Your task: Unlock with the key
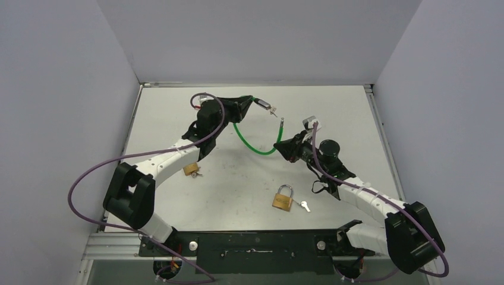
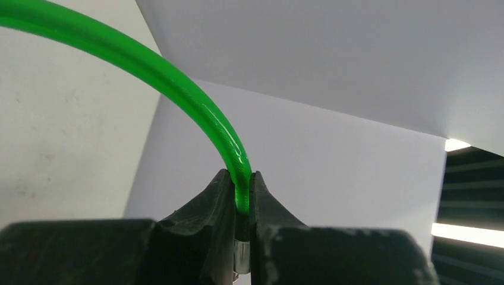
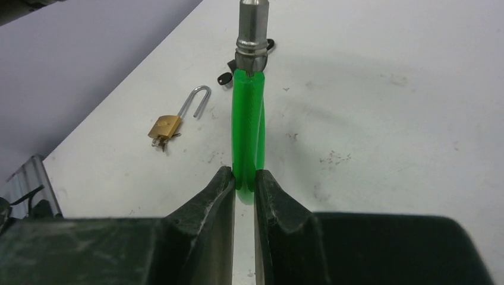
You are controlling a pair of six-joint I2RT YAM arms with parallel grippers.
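Hanging above the bench's point(image 1: 333, 107) far half, a springy green cable point(image 3: 246, 130) is clamped by the left gripper point(image 2: 241, 184) and the right gripper point(image 3: 243, 178) alike. Towards the near edge, the rigid, smooth brass padlock point(image 1: 283, 199) is best clamped across its flat body. The thin key point(image 1: 305, 206), seemingly loose beside it, is best taken by its bow.

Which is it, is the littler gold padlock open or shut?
Open: on the small brass padlock, one end of the silver shackle sits free, outside the body.

White table point(image 1: 249, 178) with small padlock point(image 1: 191, 170), larger brass padlock point(image 1: 283, 199), loose key point(image 1: 304, 206)
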